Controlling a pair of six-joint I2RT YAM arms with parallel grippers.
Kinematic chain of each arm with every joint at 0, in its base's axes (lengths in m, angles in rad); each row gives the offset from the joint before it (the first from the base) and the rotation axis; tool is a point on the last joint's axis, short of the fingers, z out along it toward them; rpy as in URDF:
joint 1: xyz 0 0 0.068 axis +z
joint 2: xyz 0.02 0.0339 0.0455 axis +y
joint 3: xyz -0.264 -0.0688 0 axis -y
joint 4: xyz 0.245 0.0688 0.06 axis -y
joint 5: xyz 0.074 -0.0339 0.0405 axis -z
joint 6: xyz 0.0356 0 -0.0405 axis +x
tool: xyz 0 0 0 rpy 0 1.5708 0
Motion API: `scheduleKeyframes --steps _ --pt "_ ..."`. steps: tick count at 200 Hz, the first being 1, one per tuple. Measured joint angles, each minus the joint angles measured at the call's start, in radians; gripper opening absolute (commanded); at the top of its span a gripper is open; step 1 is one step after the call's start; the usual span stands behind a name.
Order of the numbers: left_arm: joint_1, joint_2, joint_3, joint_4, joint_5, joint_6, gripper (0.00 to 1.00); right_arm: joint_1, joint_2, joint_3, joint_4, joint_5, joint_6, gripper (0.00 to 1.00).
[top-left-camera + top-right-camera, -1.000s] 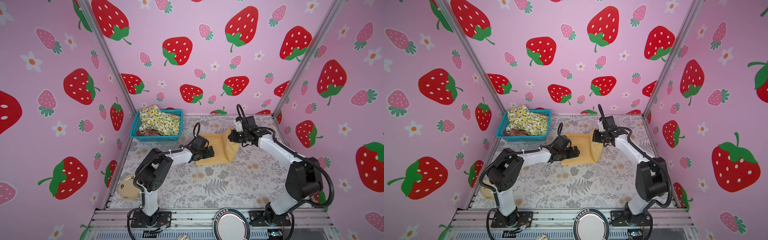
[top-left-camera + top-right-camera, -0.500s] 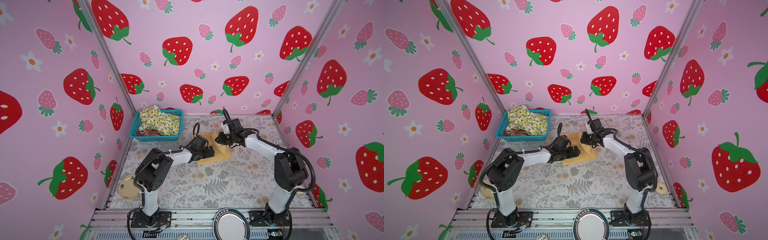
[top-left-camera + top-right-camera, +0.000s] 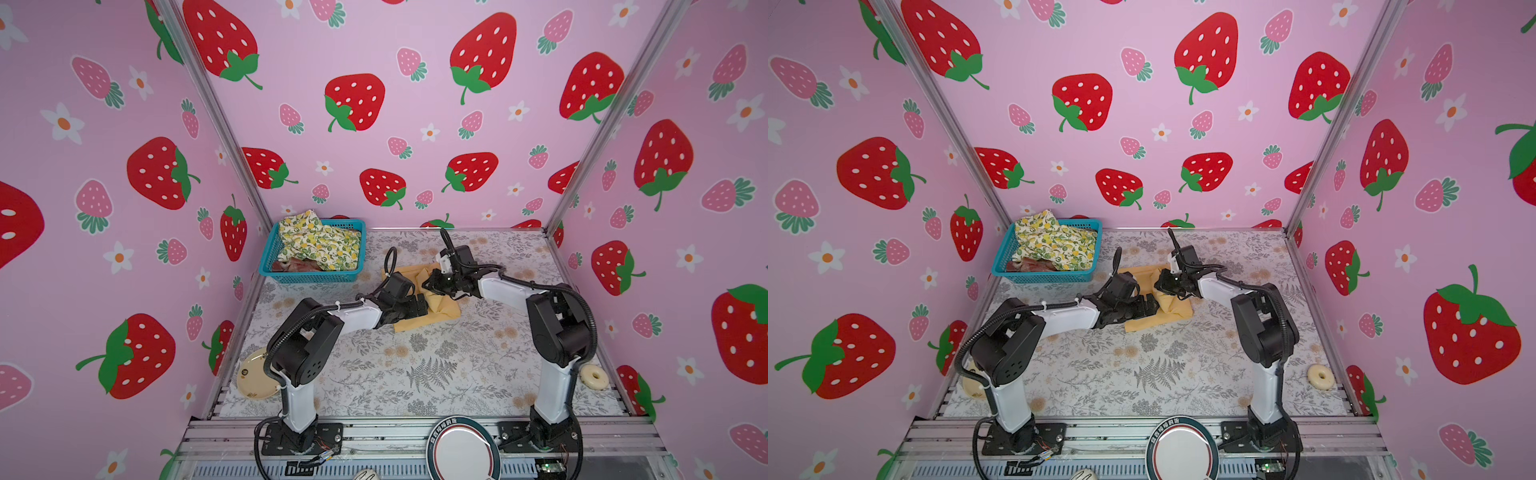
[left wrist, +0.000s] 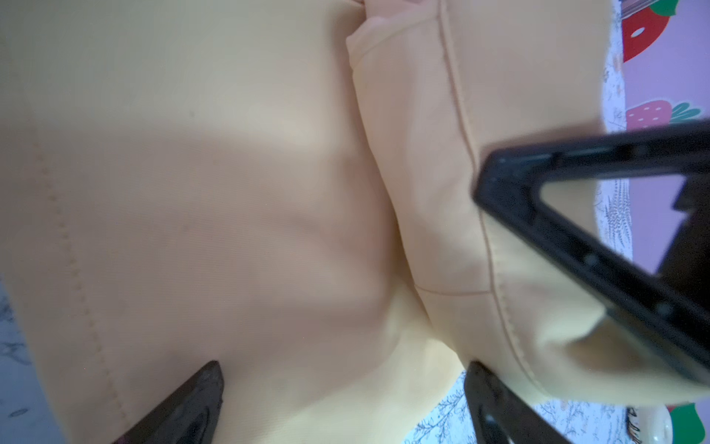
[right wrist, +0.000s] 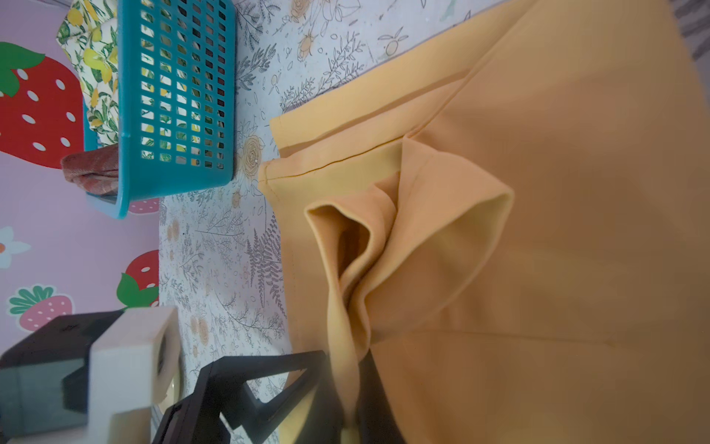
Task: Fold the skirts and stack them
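The mustard-yellow skirt (image 3: pixel 419 322) (image 3: pixel 1169 318) lies partly folded on the middle of the table. My left gripper (image 3: pixel 422 305) (image 4: pixel 342 380) is open and rests on the skirt, its fingers spread over the cloth. My right gripper (image 3: pixel 432 286) (image 5: pixel 349 403) is shut on a raised fold of the yellow skirt (image 5: pixel 538 230), just beyond the left gripper. The lemon-print skirt (image 3: pixel 320 245) (image 5: pixel 92 50) is heaped in the teal basket (image 3: pixel 309 276) (image 5: pixel 176 96). Under it shows the plaid skirt (image 3: pixel 297 266) (image 5: pixel 92 169).
The basket stands at the back left against the wall. A cream plate (image 3: pixel 253 374) lies at the front left edge by the left arm's base. A cream ring (image 3: pixel 594 376) (image 3: pixel 1320 377) lies at the front right. Strawberry-print walls close in three sides.
My right gripper has carried the skirt's right edge leftwards over the cloth, toward the left gripper, so the skirt is narrower. The left gripper has stayed in place, open.
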Motion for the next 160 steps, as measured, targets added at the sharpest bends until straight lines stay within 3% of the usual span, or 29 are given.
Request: scheduleKeyframes --steps 50,116,148,154,157,160 --pt "0.000 -0.048 -0.038 -0.025 0.003 -0.003 0.99 0.000 0.041 -0.044 0.117 -0.050 0.063 0.19" --pt "0.000 -0.098 -0.041 -0.040 0.010 -0.003 0.99 0.003 0.060 -0.071 0.256 -0.108 0.156 0.51" --pt "0.000 -0.146 -0.052 -0.053 0.010 -0.003 0.99 0.013 0.059 -0.071 0.307 -0.129 0.198 0.73" --pt "0.000 -0.154 -0.053 -0.058 0.009 -0.003 0.99 0.014 0.058 -0.071 0.314 -0.132 0.204 0.80" --pt "0.000 -0.159 -0.053 -0.061 0.009 -0.003 0.99 0.015 0.058 -0.071 0.315 -0.132 0.215 0.94" --pt "0.000 -0.163 -0.053 -0.064 0.008 -0.003 0.99 0.016 0.057 -0.070 0.316 -0.134 0.210 1.00"
